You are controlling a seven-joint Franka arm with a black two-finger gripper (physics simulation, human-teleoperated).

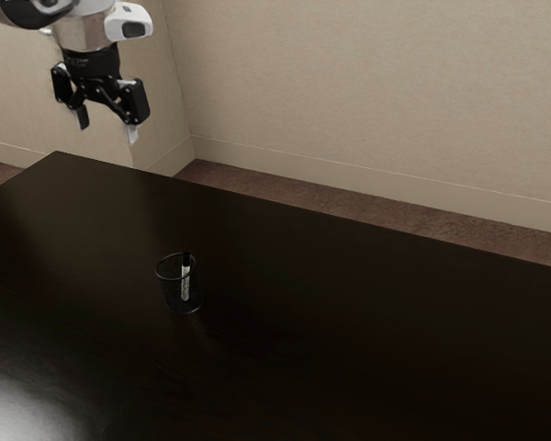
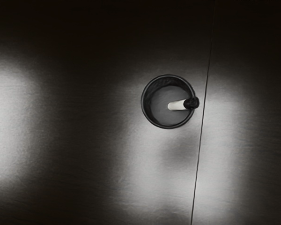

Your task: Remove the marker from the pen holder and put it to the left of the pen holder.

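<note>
Exterior view: claw [image 1: 107, 126] released, well apart from pen holder [image 1: 173, 291]; marker [image 1: 185, 283] leans inside, black end up.

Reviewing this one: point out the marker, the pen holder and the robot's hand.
Marker [image 2: 191, 102]: wrist view, on its dark cap.
Pen holder [image 2: 168, 127]: wrist view, on its round rim.
Hand [image 1: 107, 130]: exterior view, midway between its parted fingertips.
</note>
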